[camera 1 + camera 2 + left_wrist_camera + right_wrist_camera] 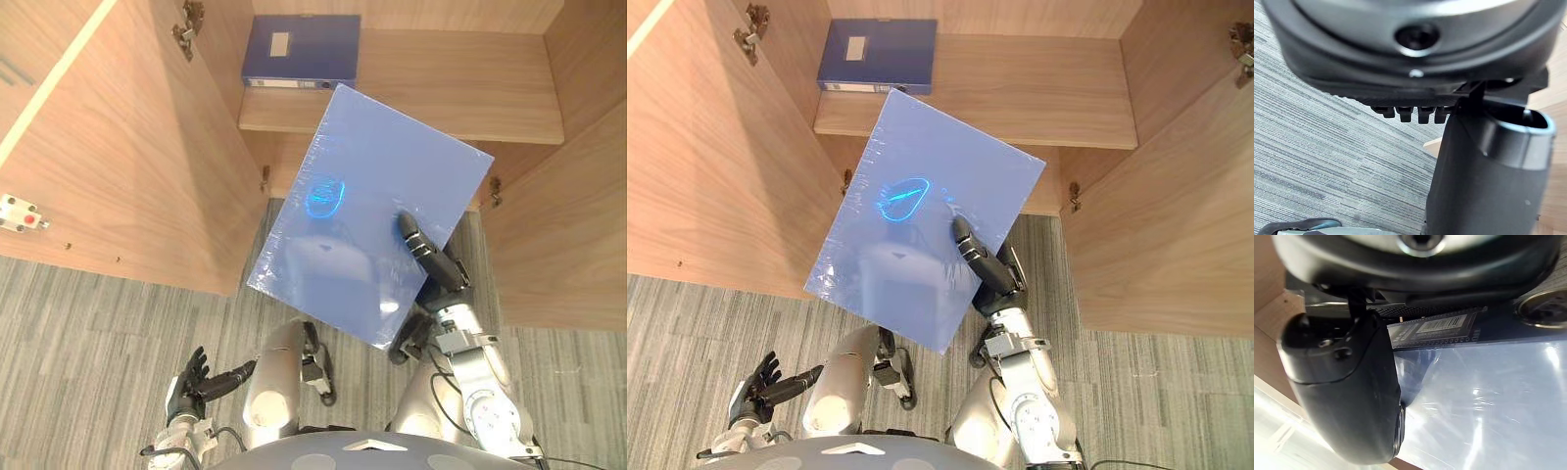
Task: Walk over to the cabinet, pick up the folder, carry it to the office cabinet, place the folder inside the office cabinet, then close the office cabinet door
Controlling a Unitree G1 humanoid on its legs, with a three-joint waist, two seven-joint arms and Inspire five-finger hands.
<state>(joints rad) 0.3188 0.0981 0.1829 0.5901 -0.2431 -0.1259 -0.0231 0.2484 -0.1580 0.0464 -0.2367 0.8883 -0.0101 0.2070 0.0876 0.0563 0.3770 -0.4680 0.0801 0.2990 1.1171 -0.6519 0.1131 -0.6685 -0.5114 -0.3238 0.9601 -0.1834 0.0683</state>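
The right hand (431,259) is mostly hidden by what it carries: its thumb lies flat on top of the folder (372,206), while its fingers are tucked underneath and out of sight. So it is gripping the folder by the near right edge, thumb above and fingers below. In the right wrist view the thumb (1352,396) presses on the glossy sheet, and the rest of that hand is cut off. The folder is up in the air in front of the open office cabinet (127,147), over the grey carpeted floor (88,323) and not yet inside. Its far corner overlaps the front edge of the shelf (441,88), though I cannot tell whether it touches the wood. It is a large rectangular pale blue folder in clear plastic wrap, held skewed and tilted. It is shiny with glare, reflects a bright blue oval light near the middle, and shapes are dimly reflected in it. The right wrist view shows a darker strip along one edge carrying a barcode label. On the shelf, at the back left, a dark blue box file (302,49) lies flat. Both cabinet doors stand wide open, running out of sight at the sides. The left hand (186,390) hangs low by the floor holding nothing, its fingers (1405,113) loosely extended.
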